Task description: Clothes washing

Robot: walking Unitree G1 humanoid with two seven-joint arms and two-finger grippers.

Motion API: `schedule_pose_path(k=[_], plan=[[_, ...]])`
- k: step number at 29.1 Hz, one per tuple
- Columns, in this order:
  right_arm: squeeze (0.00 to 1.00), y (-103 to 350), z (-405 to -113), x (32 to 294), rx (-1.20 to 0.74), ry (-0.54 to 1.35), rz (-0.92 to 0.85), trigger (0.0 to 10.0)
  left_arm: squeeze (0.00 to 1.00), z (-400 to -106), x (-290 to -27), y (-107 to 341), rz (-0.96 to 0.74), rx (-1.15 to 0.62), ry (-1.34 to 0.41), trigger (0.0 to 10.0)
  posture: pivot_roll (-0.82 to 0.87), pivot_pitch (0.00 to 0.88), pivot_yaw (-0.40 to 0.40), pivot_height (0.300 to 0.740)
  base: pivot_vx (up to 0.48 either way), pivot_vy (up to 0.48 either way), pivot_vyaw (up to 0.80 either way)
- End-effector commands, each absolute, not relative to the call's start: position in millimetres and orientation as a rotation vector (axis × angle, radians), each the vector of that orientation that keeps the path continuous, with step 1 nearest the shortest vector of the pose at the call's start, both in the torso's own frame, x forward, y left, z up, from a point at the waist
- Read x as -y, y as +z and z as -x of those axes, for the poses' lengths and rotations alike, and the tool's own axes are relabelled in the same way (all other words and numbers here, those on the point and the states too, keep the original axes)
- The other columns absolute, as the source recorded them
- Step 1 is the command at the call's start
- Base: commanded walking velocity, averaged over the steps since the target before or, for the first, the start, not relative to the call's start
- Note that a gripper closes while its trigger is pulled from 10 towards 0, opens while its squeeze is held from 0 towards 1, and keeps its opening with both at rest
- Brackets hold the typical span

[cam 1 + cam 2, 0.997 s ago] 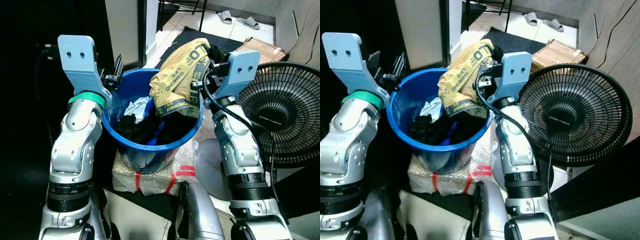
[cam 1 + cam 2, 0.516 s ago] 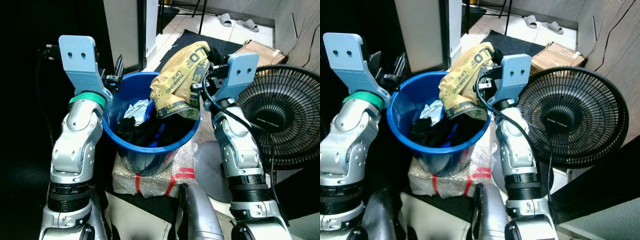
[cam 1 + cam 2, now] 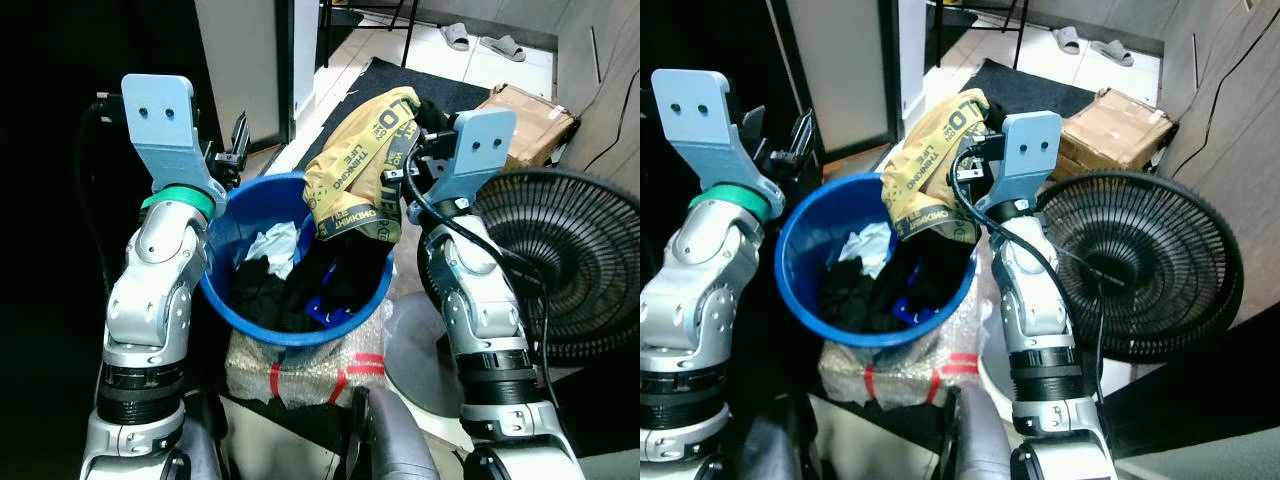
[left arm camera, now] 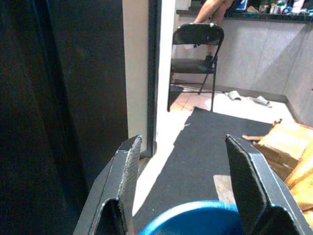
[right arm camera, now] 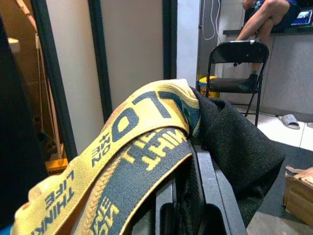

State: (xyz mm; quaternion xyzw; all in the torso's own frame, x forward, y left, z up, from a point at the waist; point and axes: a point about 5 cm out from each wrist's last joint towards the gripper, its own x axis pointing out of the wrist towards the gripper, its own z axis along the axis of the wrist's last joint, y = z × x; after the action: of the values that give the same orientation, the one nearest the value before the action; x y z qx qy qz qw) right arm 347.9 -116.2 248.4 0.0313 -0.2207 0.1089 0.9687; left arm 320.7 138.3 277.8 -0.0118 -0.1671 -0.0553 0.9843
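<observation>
While your right pincer (image 3: 412,165) grips the yellow garment (image 3: 362,160) above the blue bucket (image 3: 225,300), your left pincer (image 4: 183,183) waits released beside the rim.

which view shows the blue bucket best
The left eye view: the whole blue bucket shows, rim and clothes inside. The right eye view shows much the same. The left wrist view catches a sliver of its rim.

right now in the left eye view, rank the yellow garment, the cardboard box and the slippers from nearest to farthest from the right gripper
1. Yellow garment: clamped in the right gripper, hanging over the blue bucket rim.
2. Cardboard box: on the floor beyond the gripper, to the robot's right.
3. Slippers: on the tiled floor at the far end, past the dark mat.
</observation>
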Motion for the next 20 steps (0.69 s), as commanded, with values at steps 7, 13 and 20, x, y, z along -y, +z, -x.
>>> schedule_pose_path(k=[7,13,20], plan=[[0.0,252.1,-345.7,116.4,0.463,0.221,-0.072,10.0,0.0,-320.5,-138.2,273.4,0.02,0.324,-0.112,10.0,0.08,0.065,-0.002,0.659,0.0,0.0,0.0],[0.0,251.9,-346.1,115.7,0.461,0.226,-0.066,10.0,0.0,-320.3,-137.5,272.5,0.022,0.323,-0.113,10.0,0.08,0.061,-0.006,0.684,0.0,0.0,0.0],[0.0,249.9,-346.7,115.0,0.455,0.23,-0.046,10.0,0.0,-320.8,-136.5,270.5,0.025,0.318,-0.117,10.0,0.08,0.054,-0.009,0.714,0.0,0.0,0.0]])
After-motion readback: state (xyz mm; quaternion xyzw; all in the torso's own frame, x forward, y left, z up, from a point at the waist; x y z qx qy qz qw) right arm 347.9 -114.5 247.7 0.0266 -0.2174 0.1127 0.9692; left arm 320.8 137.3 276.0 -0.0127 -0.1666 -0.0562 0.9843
